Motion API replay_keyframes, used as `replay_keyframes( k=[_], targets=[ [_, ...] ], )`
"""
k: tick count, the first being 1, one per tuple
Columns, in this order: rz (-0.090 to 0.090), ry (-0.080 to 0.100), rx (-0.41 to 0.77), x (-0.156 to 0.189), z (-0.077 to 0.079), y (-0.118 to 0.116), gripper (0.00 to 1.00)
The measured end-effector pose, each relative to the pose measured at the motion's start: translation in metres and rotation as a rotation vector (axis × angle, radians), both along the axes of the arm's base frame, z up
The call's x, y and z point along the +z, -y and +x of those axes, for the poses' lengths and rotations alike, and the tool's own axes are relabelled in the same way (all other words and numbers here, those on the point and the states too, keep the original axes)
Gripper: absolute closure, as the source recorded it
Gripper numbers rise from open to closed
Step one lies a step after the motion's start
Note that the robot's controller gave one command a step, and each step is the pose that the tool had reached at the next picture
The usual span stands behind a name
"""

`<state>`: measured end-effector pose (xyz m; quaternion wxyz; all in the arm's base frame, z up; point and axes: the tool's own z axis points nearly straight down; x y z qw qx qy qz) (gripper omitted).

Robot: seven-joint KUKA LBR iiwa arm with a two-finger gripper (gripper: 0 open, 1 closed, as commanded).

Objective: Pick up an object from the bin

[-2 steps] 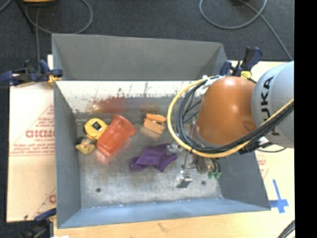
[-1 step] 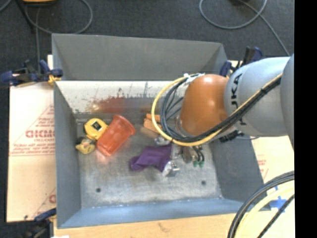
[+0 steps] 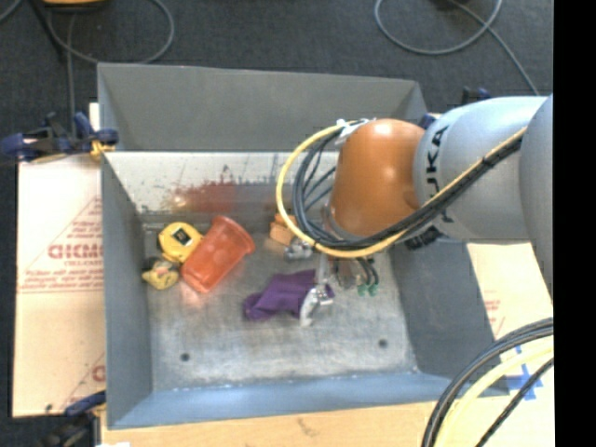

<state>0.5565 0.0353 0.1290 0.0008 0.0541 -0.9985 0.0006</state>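
Observation:
My gripper point(image 3: 317, 304) hangs low in the middle of the bin, below the orange wrist cover, its tip touching the right end of a crumpled purple cloth point(image 3: 277, 296). A small light-brown piece point(image 3: 279, 234) lies just behind it, by the cover's left edge. Further left an orange plastic cup point(image 3: 217, 253) lies on its side.
A yellow tape measure point(image 3: 179, 239) and a small yellow toy point(image 3: 161, 275) lie at the left of the bin, beside the cup. The arm and its looped cables cover the bin's right rear part.

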Motion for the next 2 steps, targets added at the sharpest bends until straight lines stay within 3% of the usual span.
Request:
replay_keyframes(
  k=[1,2],
  targets=[
    [0.0,0.006,0.045,0.006,-0.015,0.028,0.0],
    [0.003,0.01,-0.013,-0.054,0.006,0.009,0.0]
  ],
)
